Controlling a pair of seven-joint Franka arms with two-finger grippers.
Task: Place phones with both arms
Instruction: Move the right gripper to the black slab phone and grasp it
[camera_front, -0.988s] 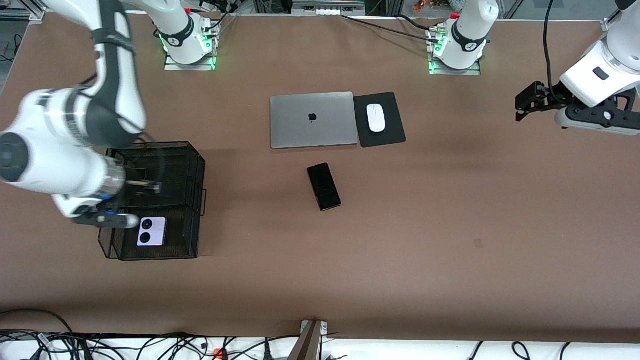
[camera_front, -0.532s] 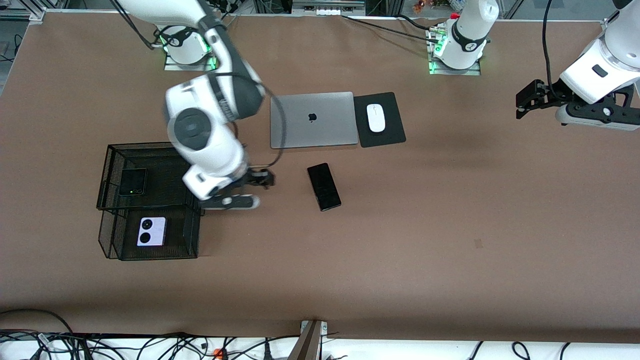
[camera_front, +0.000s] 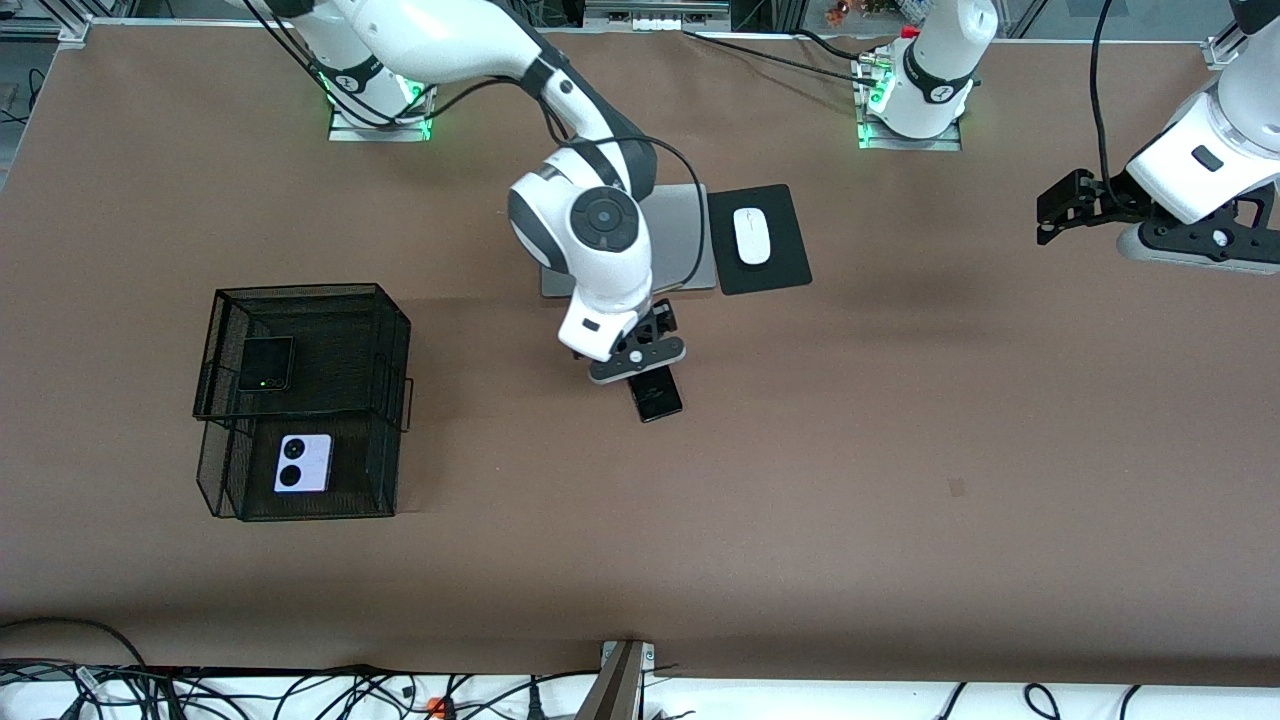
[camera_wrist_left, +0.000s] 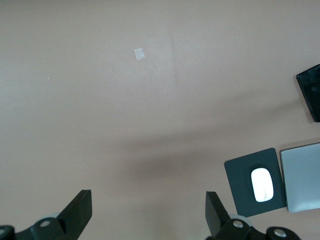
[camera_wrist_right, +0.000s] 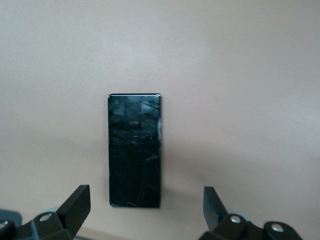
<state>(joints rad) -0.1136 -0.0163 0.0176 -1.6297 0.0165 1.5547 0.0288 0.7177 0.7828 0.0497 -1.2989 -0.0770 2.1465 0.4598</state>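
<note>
The long black phone (camera_front: 658, 396) lies flat on the table, nearer to the front camera than the laptop. My right gripper (camera_front: 652, 338) hangs open and empty just over its laptop-side end. In the right wrist view the phone (camera_wrist_right: 135, 150) lies ahead of the open gripper (camera_wrist_right: 145, 210). The small black phone (camera_front: 267, 363) lies in the wire basket's farther compartment. The lavender-white phone (camera_front: 303, 463) lies in the nearer one. My left gripper (camera_front: 1050, 210) waits open and empty above the left arm's end of the table; the left wrist view shows it (camera_wrist_left: 148, 210) over bare table.
The black wire basket (camera_front: 395, 340) stands toward the right arm's end. A grey laptop (camera_front: 690, 235), partly covered by the right arm, lies beside a white mouse (camera_front: 752, 236) on a black pad (camera_front: 785, 265). The left wrist view shows the mouse (camera_wrist_left: 262, 184) and laptop (camera_wrist_left: 302, 177).
My right arm swung from the basket across the table to over the long black phone. The small black phone came into view in the basket's farther compartment. The left arm barely shifted.
</note>
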